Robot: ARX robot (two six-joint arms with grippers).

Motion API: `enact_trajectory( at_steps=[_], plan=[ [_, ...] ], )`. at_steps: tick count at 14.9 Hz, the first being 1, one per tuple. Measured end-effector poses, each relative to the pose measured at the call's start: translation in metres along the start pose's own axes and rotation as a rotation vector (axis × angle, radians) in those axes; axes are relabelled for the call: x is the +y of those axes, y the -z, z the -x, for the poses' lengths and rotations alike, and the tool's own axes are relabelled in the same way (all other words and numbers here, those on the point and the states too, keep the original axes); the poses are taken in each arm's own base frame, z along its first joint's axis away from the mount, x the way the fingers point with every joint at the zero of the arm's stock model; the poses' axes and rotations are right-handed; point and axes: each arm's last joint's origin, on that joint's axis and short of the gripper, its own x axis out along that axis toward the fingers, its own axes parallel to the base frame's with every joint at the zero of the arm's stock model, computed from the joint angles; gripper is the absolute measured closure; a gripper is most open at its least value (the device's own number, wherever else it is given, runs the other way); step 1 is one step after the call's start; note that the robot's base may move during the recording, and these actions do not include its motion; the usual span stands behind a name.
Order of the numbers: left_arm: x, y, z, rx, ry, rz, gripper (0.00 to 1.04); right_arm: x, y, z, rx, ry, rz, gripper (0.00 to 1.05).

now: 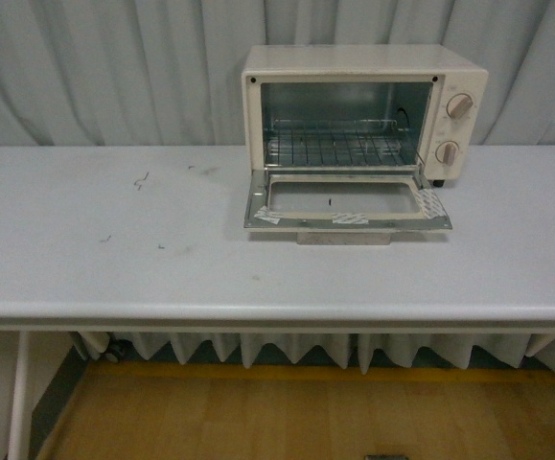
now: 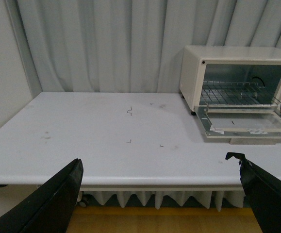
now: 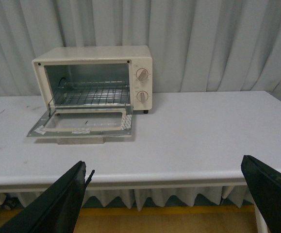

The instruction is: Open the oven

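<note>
The toaster oven (image 1: 363,110) is sitting at the far right-centre of the bench (image 1: 114,249), its door (image 1: 346,204) lying folded down flat. Only a wire rack (image 1: 344,146) is resting inside. The left tool (image 2: 159,194) and right tool (image 3: 169,194) are both hanging spread apart, well short of it.

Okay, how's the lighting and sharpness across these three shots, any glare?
Front view: dim, soft, the cream boxy toaster oven slightly blurred, no glare. Left wrist view: even light. Right wrist view: dimmer than the left, and the oven's wire rack looks crisp.
</note>
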Motion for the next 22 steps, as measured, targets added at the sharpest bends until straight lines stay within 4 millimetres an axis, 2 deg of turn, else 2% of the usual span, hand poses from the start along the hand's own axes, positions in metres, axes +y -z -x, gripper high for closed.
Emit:
enact_trajectory(
  at_steps=[22],
  plan=[
    [0.0000, 0.0000, 0.0000, 0.000, 0.000, -0.002, 0.07, 0.0000, -0.0001, 0.0000, -0.001, 0.001, 0.000, 0.06]
  ],
)
